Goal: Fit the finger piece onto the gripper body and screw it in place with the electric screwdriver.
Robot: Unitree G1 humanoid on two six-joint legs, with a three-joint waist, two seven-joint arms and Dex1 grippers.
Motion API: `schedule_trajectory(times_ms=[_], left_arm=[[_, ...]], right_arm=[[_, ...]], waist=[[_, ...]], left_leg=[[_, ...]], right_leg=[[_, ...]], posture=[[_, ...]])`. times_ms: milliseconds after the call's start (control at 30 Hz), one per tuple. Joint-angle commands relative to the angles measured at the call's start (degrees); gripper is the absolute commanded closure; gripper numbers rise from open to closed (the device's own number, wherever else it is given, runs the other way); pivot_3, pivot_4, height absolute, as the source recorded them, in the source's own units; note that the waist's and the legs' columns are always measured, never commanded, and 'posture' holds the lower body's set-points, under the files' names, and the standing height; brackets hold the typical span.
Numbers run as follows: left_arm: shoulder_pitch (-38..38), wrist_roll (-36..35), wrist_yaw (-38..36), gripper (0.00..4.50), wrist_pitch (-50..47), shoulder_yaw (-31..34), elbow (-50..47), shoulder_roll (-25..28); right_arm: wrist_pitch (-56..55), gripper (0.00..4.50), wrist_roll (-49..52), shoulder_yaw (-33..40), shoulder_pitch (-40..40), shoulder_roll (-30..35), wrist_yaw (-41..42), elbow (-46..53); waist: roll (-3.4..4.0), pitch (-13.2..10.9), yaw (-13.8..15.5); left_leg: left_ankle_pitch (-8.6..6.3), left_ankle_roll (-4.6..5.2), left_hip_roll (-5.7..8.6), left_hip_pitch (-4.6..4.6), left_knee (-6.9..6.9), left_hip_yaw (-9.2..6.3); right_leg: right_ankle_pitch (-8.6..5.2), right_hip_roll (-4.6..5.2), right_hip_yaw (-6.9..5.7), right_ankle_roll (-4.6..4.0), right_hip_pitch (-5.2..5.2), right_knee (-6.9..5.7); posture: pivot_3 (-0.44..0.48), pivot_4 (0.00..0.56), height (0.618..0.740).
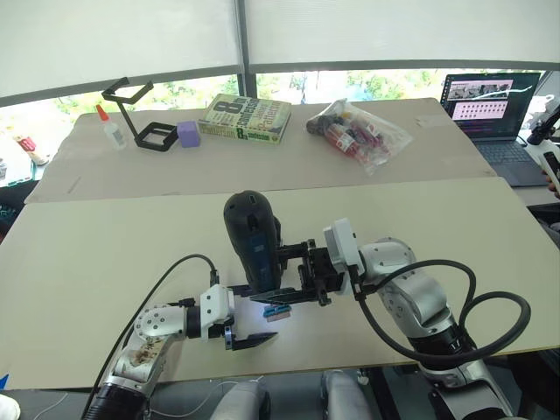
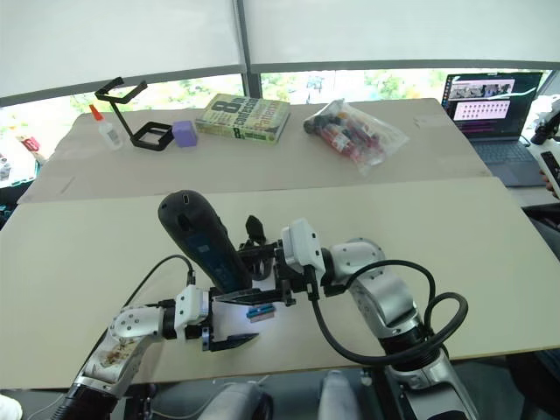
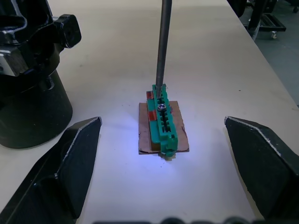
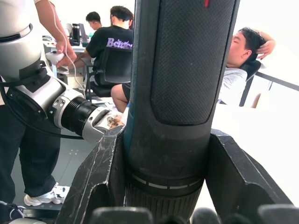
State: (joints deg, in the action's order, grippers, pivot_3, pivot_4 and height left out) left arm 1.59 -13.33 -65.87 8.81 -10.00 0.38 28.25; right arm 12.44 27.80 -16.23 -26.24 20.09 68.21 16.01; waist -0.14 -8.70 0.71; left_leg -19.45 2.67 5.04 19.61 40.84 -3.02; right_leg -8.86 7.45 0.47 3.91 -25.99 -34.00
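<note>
So the right gripper (image 1: 302,273) clamps the electric screwdriver (image 1: 252,241) upright, bit on a small green block (image 3: 162,122) on the tabletop (image 1: 105,245). Left gripper (image 1: 254,317) gapes wide around it. Gripper body (image 3: 30,74) sits just beside.

I look down on a pale beige surface (image 1: 105,254), with a second surface (image 1: 289,162) butted against its far edge. Wide windows (image 1: 350,35) with drawn white blinds admit daylight; greenery shows beneath them. An open laptop (image 1: 490,109) stands at far right. My right wrist view shows seated people (image 4: 112,51).
</note>
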Motion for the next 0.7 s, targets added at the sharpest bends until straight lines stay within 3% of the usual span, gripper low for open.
schedule_trajectory(times_ms=[33, 700], left_arm=[[-1.7, 1.9, -0.2, 0.04, -0.5, -3.4, 2.8, -0.2], [-2.3, 0.7, 1.0, 0.04, -6.3, -4.4, -4.7, 1.4]], right_arm=[[-0.2, 2.52, 1.1, 0.5, -1.5, -0.1, -0.1, 1.8], [1.4, 2.52, 1.3, 0.3, -1.0, 0.2, -1.1, 1.6]], waist=[[0.02, 0.0, 0.0], [0.03, 0.0, -0.2]], left_leg=[[0.00, 0.00, 0.00, -0.02, -0.01, 0.00], [-0.03, 0.04, -0.01, -0.13, -0.08, 0.02]], right_leg=[[0.00, 0.00, 0.00, 0.00, 0.02, 0.00], [0.00, 0.00, 0.00, 0.00, 0.07, 0.02]], posture=[[0.000, 0.150, 0.740], [0.000, 0.150, 0.740]])
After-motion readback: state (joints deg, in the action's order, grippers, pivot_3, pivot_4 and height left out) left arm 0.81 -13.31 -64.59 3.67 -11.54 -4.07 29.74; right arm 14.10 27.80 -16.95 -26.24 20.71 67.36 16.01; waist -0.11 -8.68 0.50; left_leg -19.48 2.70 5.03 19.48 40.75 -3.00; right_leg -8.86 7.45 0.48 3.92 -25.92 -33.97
